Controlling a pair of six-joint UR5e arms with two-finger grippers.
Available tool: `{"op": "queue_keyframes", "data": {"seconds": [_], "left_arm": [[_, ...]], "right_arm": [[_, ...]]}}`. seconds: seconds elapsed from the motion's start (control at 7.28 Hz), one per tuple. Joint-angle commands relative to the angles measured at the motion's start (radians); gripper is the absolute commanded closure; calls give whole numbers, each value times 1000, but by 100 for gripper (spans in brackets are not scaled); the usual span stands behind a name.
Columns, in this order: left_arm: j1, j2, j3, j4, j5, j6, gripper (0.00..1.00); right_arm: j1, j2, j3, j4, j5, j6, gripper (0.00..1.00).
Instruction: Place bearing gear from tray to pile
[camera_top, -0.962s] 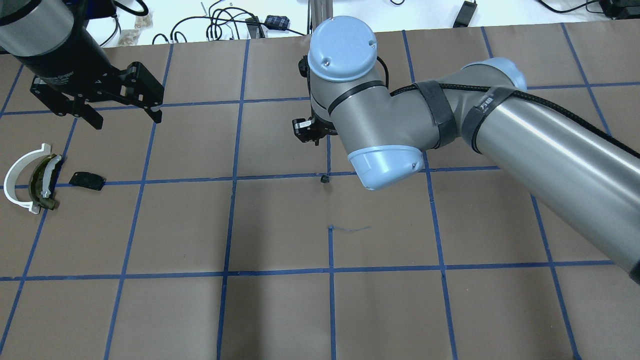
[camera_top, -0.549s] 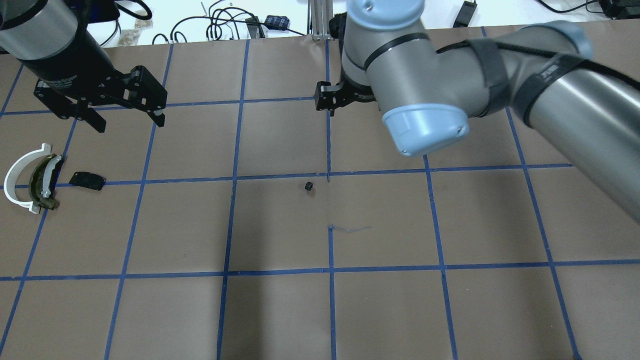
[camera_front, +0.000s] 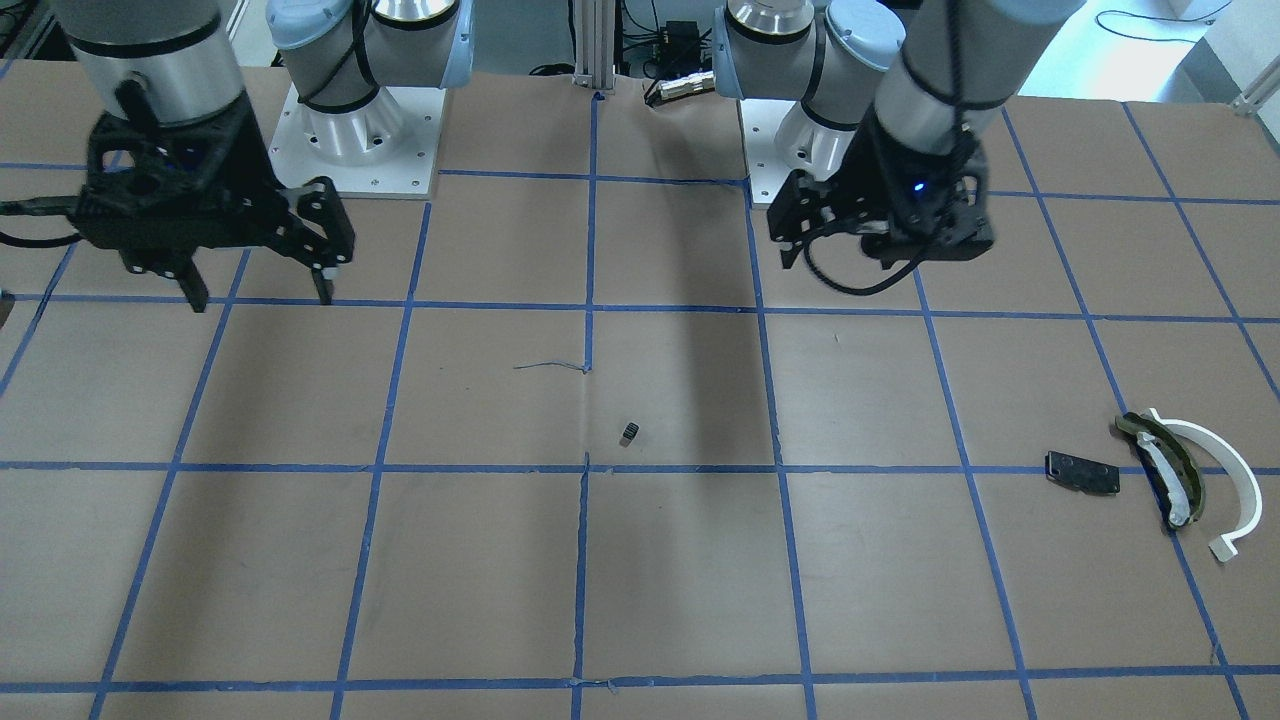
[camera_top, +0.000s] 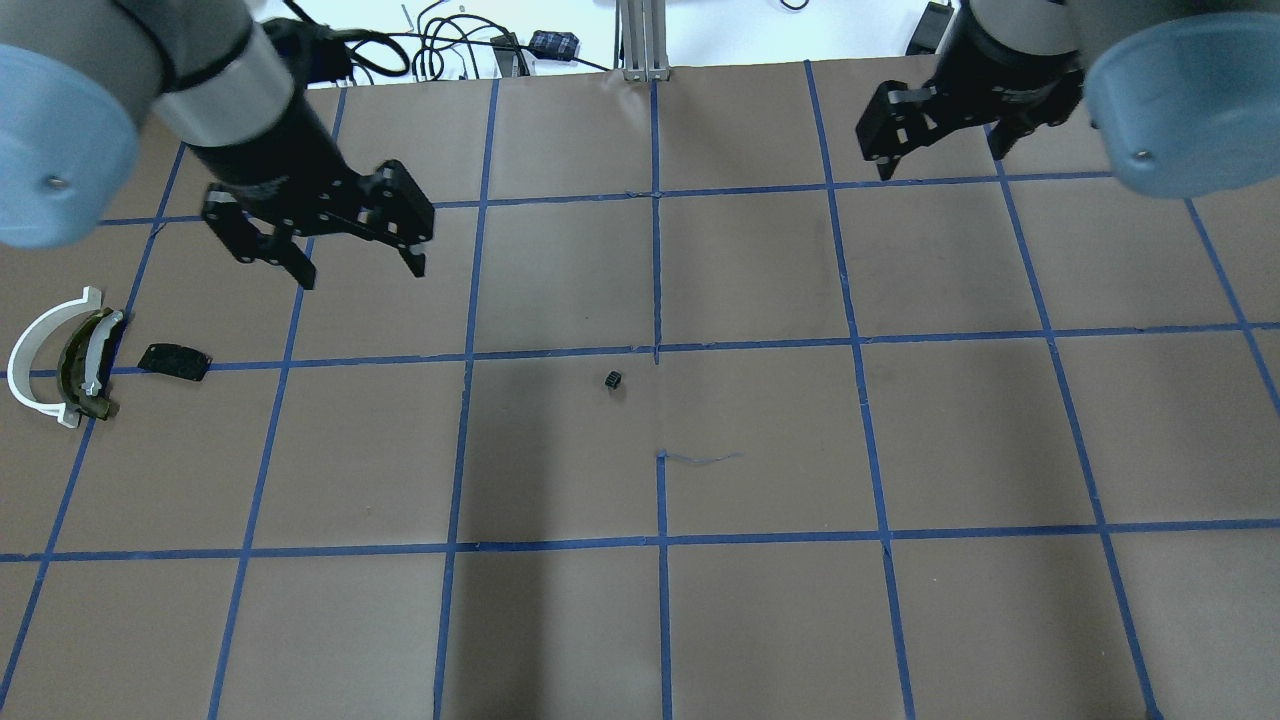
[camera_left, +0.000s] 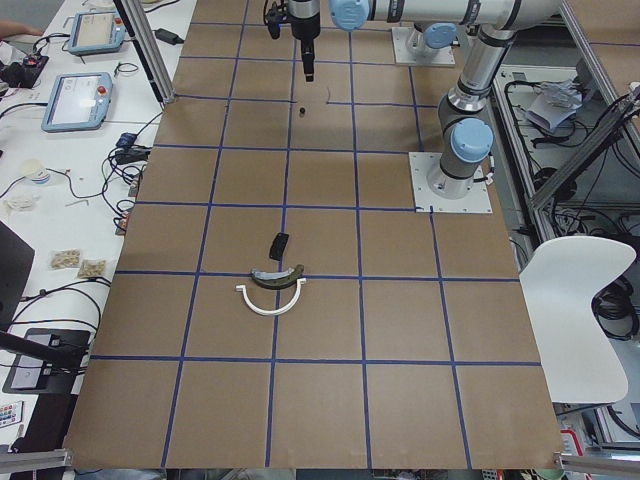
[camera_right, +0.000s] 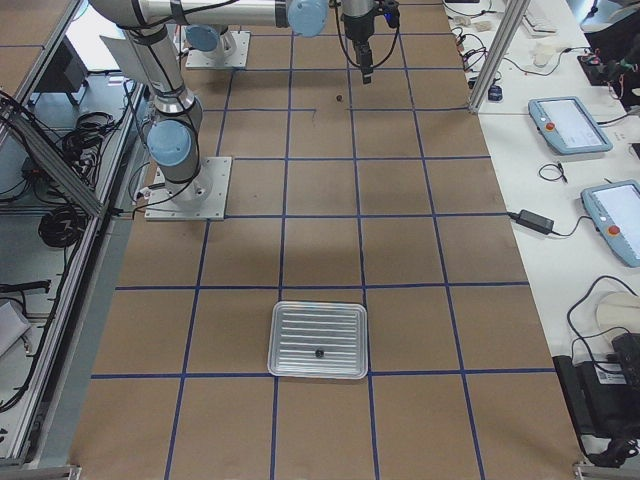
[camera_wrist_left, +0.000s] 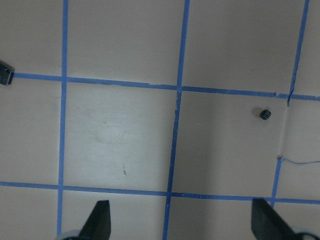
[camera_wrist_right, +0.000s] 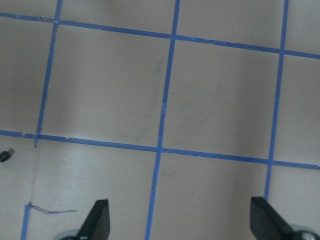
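Gear (camera_top: 613, 380) loose at mid-tabletop (camera_top: 760, 620), nothing gripping it.
I read this as a hand-over spot: tray (camera_right: 285, 340) at one end, pile (camera_top: 80, 360) at the other, each arm covering one side. My left hand (camera_top: 360, 272) hangs spread and empty, the gear well off to its right. My right hand (camera_top: 940, 160) is spread too, farther away.

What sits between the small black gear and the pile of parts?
Nothing: the overhead view shows only bare paper with blue tape lines between the bearing gear and the pile.
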Motion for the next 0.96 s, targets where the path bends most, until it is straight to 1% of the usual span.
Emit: {"op": "queue_keyframes", "data": {"seconds": [0.0, 0.14, 0.27, 0.41, 0.55, 0.69, 0.82], "left_arm": [[-138, -125, -130, 364, 13, -2, 0], [-181, -177, -173, 433, 11, -9, 6], [-213, -232, -210, 549, 8, -12, 2], [-223, -281, -230, 617, 2, -15, 0], [-238, -324, -232, 639, 12, -19, 0], [-249, -352, -233, 706, 11, -23, 0], [-258, -378, -235, 741, 2, -60, 0]], "right_arm": [[-144, -41, -4, 62, -95, -174, 0], [-202, -42, -2, 62, -97, -300, 0], [-268, -42, -1, 64, -94, -415, 0], [-343, -42, 2, 73, -88, -454, 0], [-402, -41, 8, 71, -88, -532, 0], [-470, -38, 13, 74, -83, -607, 0], [-553, -33, 25, 76, -68, -726, 1]]}}
